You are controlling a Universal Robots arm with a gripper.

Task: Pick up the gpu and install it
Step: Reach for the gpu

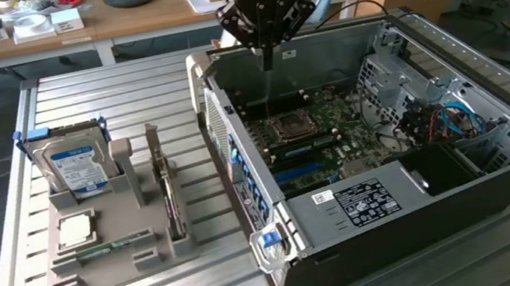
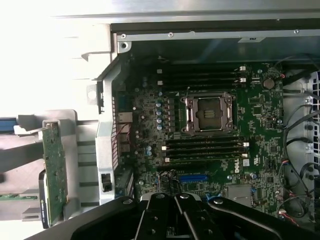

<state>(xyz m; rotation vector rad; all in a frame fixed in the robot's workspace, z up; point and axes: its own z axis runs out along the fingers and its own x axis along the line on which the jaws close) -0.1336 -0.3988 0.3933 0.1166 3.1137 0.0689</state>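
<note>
Gpu (image 1: 173, 208), a thin green circuit card, stands on edge in the grey moulded tray (image 1: 103, 276), left-centre of the exterior frame. End effector (image 1: 267, 59), pinched together and empty, hangs over the open black computer case (image 1: 427, 208); descending there risks striking the green motherboard (image 1: 318, 122).

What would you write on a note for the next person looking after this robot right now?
The end effector is shut and holds nothing. It hangs over the motherboard inside the open computer case.
The gpu stands on edge in the grey holder, beside the case on the exterior view's left, untouched.
Done: nothing shows as done yet.
Left: the gpu is not picked up and not installed.
</note>
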